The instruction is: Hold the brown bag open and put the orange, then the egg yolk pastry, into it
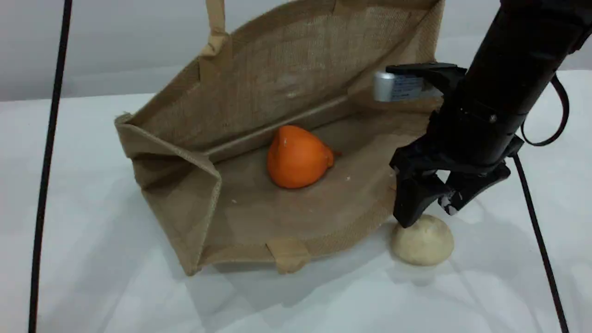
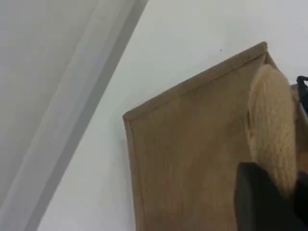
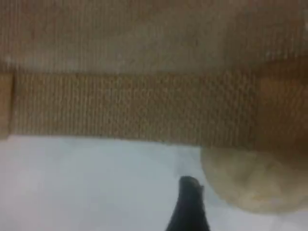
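The brown bag [image 1: 286,83] lies on its side on the white table, its mouth open toward the camera. Its upper wall is pulled up by a beige handle [image 1: 215,18] that runs off the top edge. In the left wrist view my left gripper [image 2: 267,195] is shut on that handle [image 2: 272,130], beside the bag's panel [image 2: 192,159]. The orange [image 1: 297,157] rests inside on the bag's lower wall. The egg yolk pastry [image 1: 422,240] sits on the table just outside the bag's right corner. My right gripper [image 1: 430,212] hangs open just above it, its left fingertip [image 3: 190,204] beside the pastry [image 3: 255,183].
A black cable [image 1: 46,162] hangs down the left side of the scene. Another cable [image 1: 539,240] trails from the right arm across the table at the right. The bag's woven rim [image 3: 134,106] is close in front of the right gripper.
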Controlling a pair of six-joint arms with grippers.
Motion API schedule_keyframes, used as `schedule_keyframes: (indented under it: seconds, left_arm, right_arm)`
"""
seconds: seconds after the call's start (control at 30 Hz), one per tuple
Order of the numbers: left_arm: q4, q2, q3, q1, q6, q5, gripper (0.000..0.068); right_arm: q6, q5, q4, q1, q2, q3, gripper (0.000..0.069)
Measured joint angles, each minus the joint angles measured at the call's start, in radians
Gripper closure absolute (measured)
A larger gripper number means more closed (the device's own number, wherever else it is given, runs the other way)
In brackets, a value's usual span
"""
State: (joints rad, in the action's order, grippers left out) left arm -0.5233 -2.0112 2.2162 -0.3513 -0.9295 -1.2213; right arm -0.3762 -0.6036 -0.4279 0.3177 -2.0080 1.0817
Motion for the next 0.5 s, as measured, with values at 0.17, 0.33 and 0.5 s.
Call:
schedule_keyframes:
  seconds: [0.17, 0.33, 0.5]
  left_arm:
    - [0.000, 0.000, 0.000, 0.000, 0.000, 0.000, 0.0586]
    - [0.000, 0.000, 0.000, 0.000, 0.000, 0.000, 0.0586]
    - [0.000, 0.000, 0.000, 0.000, 0.000, 0.000, 0.0586]
  right_arm:
    - [-0.001, 0.019, 0.004, 0.000, -0.025, 0.000, 0.0196]
    - [0.000, 0.036, 0.004, 0.002, -0.060, 0.001, 0.0196]
    - [0.000, 0.055, 0.005, 0.002, -0.076, 0.001, 0.0206]
